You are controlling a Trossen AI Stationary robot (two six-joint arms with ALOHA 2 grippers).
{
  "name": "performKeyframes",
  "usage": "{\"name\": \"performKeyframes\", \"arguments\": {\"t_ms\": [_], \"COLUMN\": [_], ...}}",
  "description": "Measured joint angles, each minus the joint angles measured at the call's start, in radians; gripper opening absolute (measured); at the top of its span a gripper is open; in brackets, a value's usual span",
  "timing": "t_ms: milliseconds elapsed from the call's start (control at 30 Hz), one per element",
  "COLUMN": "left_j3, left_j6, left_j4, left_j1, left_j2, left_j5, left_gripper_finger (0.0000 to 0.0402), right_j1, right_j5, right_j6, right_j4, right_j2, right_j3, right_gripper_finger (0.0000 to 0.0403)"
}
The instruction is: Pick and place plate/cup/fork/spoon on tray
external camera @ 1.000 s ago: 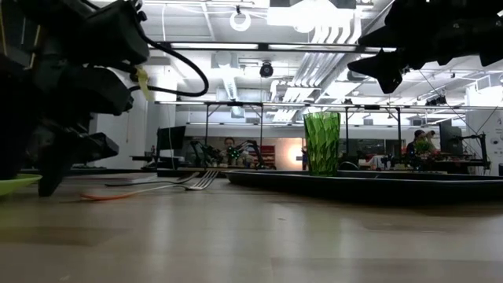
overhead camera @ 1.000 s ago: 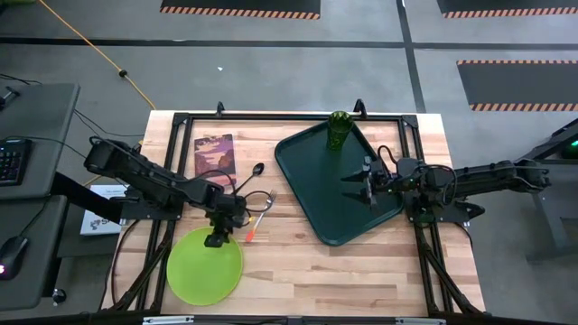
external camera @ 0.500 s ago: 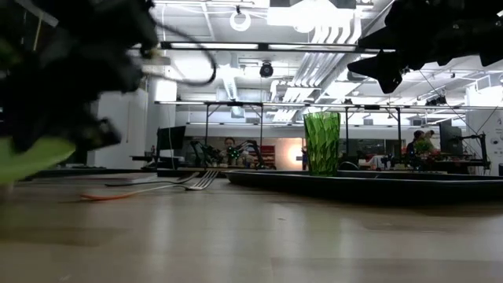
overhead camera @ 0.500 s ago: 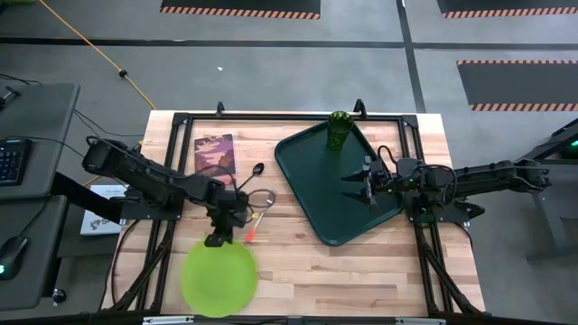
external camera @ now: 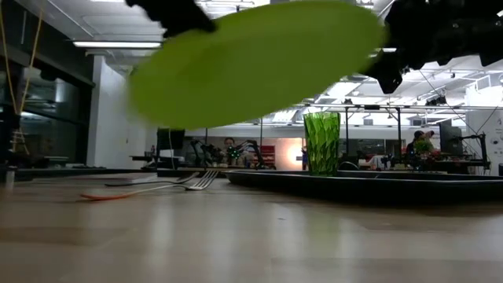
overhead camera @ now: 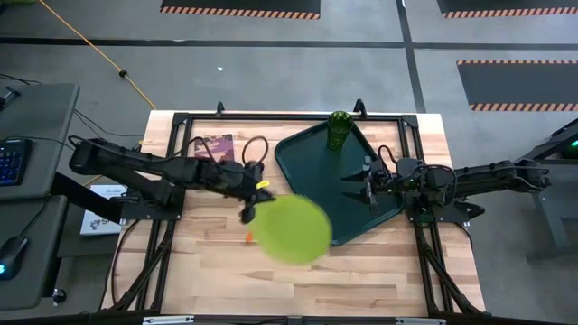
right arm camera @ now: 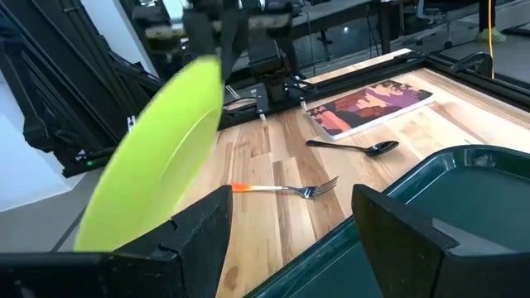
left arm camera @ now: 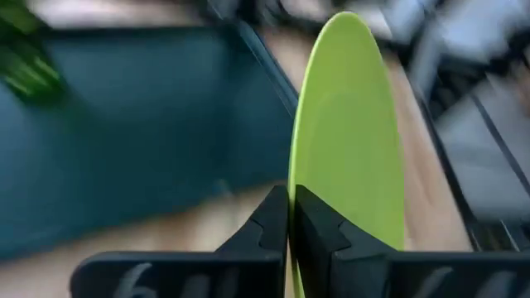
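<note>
Plate (overhead camera: 291,228), lime-green, held clear of the table (overhead camera: 361,271) by the left gripper (overhead camera: 249,210), whose fingers are clamped on its rim; it hangs at the tray's (overhead camera: 316,171) near-left edge. Cup (overhead camera: 338,132) stands in the tray's far corner. Right gripper (overhead camera: 365,187) hovers over the tray, fingers spread, holding nothing. Fork (right arm camera: 281,189) and spoon (right arm camera: 354,147) lie on the wood beside a picture book (right arm camera: 373,104).
</note>
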Motion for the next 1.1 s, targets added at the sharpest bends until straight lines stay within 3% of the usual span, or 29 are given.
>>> {"name": "performKeyframes", "arguments": {"t_ms": [100, 200, 600, 867, 1100], "left_j3": [0.000, 0.000, -0.001, 0.000, 0.000], "left_j6": [-0.057, -0.107, -0.249, -0.339, -0.313], "left_j4": [0.098, 0.169, 0.647, 0.720, 0.823], "left_j1": [0.017, 0.039, 0.124, 0.189, 0.218], "left_j2": [0.046, 0.119, 0.473, 0.622, 0.711], "left_j5": [-0.124, -0.176, -0.132, -0.125, -0.129], "left_gripper_finger": [0.0001, 0.0001, 0.0001, 0.0004, 0.0028], "right_j1": [0.000, 0.000, 0.000, 0.000, 0.000], "right_j5": [0.000, -0.019, -0.043, -0.043, -0.042], "right_j6": [0.000, -0.006, -0.078, -0.079, -0.078], "right_j4": [0.034, 0.075, 0.043, -0.022, -0.021], "right_j2": [0.000, -0.013, -0.134, -0.131, -0.131], "right_j3": [0.000, 0.001, 0.003, 0.003, 0.003], "right_gripper_finger": [0.0240, 0.0240, 0.0240, 0.0240, 0.0240]}}
